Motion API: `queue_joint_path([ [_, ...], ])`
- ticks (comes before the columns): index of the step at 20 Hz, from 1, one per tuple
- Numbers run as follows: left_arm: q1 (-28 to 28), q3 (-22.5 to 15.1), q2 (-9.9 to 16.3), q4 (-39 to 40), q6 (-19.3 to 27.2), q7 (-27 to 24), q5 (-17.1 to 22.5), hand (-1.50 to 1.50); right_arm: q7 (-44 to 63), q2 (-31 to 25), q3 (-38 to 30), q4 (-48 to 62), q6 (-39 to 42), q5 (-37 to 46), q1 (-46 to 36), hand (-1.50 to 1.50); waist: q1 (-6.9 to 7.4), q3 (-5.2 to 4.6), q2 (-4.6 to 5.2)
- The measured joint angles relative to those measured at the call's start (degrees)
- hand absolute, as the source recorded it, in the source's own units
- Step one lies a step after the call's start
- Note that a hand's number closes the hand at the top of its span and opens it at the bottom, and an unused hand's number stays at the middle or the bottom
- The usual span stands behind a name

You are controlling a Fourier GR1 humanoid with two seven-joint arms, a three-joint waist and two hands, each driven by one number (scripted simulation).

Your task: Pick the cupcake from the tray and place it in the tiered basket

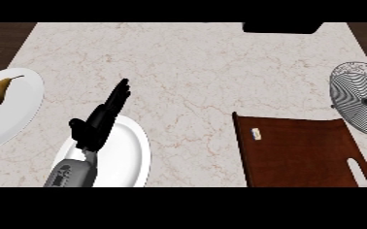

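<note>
A dark brown tray [301, 155] lies at the lower right of the counter. Near its left edge sits a small pale item [255, 134], too small to tell apart as a cupcake. The wire tiered basket [350, 96] shows at the right edge, just beyond the tray's far corner. My left hand [97, 121] is at the lower left, over a white plate, fingers straight and pointing up and to the right, holding nothing. It is far from the tray and the basket. My right hand does not show.
Under my left hand lies a white plate [129, 157]. A second white plate [22, 102] at the left edge carries a brown pear [7, 86]. A black object [281, 27] stands at the counter's far edge.
</note>
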Motion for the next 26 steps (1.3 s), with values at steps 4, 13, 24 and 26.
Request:
queue_joint_path([
  [4,0.8,0.7,0.8,-0.2,-0.6,-0.5,0.0,0.0,-0.8,1.1,-2.4,4.2,-2.2,-2.2,-3.6,1.5,-0.31,-0.05,-0.12],
  [13,0.6,1.5,0.7,-0.2,-1.0,-0.1,0.1,0.0,2.6,4.4,-9.5,7.9,-8.9,-9.1,-8.1,-1.5,-0.75,-0.01,-0.18],
  [24,1.9,2.2,0.5,-1.2,-0.6,0.3,-0.2,0.0,4.7,-2.2,-8.1,2.4,-23.4,0.8,-0.8,-1.5,-2.4,0.02,-0.63],
  [26,2.7,2.7,1.2,-1.9,-1.0,0.4,0.2,0.0,6.2,-3.4,-8.3,-0.5,-25.0,2.8,1.8,-1.5,-2.87,-0.01,-0.84],
])
